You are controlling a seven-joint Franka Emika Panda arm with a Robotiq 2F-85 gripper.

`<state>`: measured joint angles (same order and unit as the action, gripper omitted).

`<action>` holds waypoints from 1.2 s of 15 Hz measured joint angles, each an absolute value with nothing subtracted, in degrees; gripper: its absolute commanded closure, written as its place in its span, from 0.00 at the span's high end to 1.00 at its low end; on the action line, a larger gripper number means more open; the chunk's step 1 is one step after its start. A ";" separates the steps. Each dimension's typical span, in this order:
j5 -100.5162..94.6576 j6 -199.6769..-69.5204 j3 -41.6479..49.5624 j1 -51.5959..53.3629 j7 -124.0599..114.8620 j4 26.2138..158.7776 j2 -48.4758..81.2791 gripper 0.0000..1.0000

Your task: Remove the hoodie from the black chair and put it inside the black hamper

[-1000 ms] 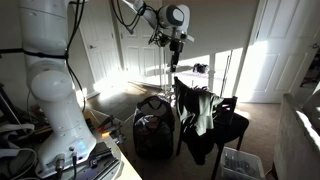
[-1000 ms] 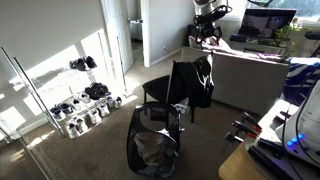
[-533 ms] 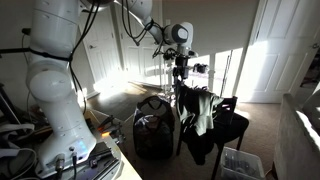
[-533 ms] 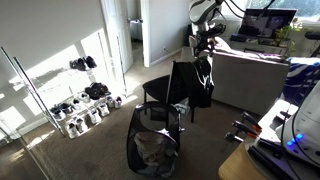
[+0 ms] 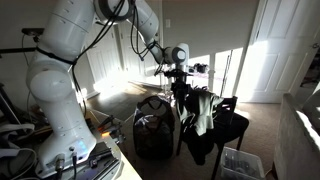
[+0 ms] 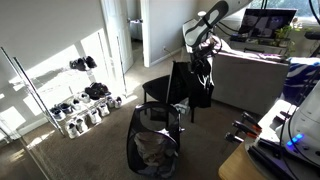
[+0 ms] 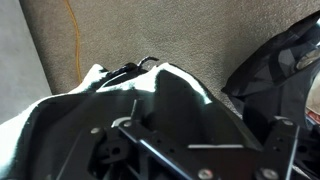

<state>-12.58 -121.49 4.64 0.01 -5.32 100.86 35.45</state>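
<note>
The hoodie (image 5: 200,110) is a limp dark garment with a paler panel, draped over the backrest of the black chair (image 5: 228,128); both exterior views show it (image 6: 203,80). My gripper (image 5: 179,78) is down at the top of the backrest, just over the hoodie's upper edge (image 6: 200,58). In the wrist view the hoodie (image 7: 165,100) fills the space between my dark fingers (image 7: 190,140), which look spread open. The black hamper (image 5: 153,125) stands on the floor beside the chair (image 6: 152,145), with some contents inside.
A small clear plastic box (image 5: 240,163) sits on the carpet by the chair legs. A shoe rack (image 6: 80,105) stands along the wall. A sofa (image 6: 250,80) is behind the chair. A yellow cord (image 7: 72,40) lies on the carpet.
My arm has come down from well above the chair to the top of the backrest, bringing the gripper onto the hoodie. The hoodie, chair and hamper have not moved.
</note>
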 measured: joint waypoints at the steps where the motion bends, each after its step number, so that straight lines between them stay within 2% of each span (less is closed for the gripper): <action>1: -13.45 -122.28 4.71 0.20 -5.17 100.79 36.39 1.00; 11: -16.87 -128.72 9.29 4.57 -17.05 102.36 37.15 1.00; 18: -22.21 -133.64 16.10 4.69 -25.03 111.18 24.50 1.00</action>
